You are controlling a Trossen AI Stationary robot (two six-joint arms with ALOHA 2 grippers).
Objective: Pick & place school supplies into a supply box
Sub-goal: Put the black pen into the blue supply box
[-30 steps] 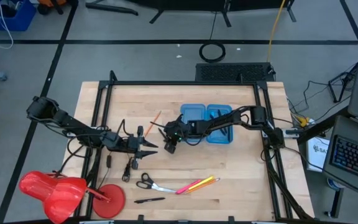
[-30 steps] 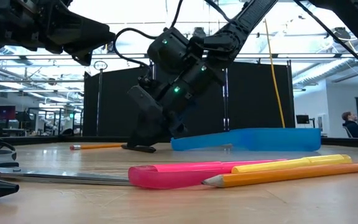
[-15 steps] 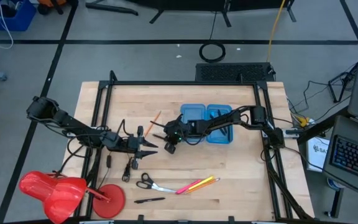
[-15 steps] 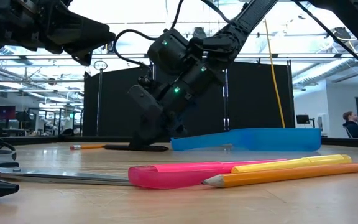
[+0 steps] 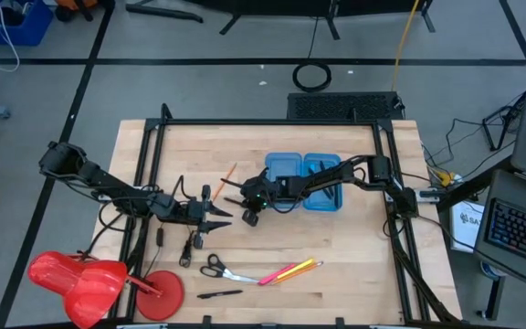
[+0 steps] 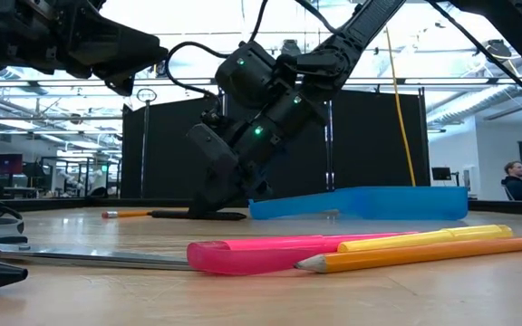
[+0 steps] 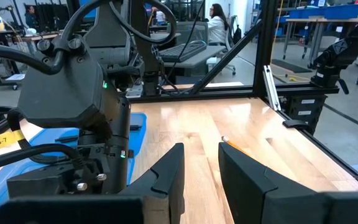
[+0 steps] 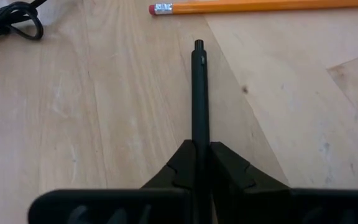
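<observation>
Black pen [image 8: 198,93] clamped in right gripper [image 8: 199,163], lengthwise ahead; blue supply box [image 5: 304,181] at gripper's 3 o'clock; left gripper [image 7: 199,177] open, idle.

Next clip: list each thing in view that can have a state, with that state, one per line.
Supply box: open, both halves flat on the table.
Right gripper: shut on a black pen, low beside the box.
Left gripper: open, empty, above the table.
Orange pencil: lying loose on the table.
Scissors: lying on the table, untouched.
Pink marker: lying on the table, not yet boxed.
</observation>
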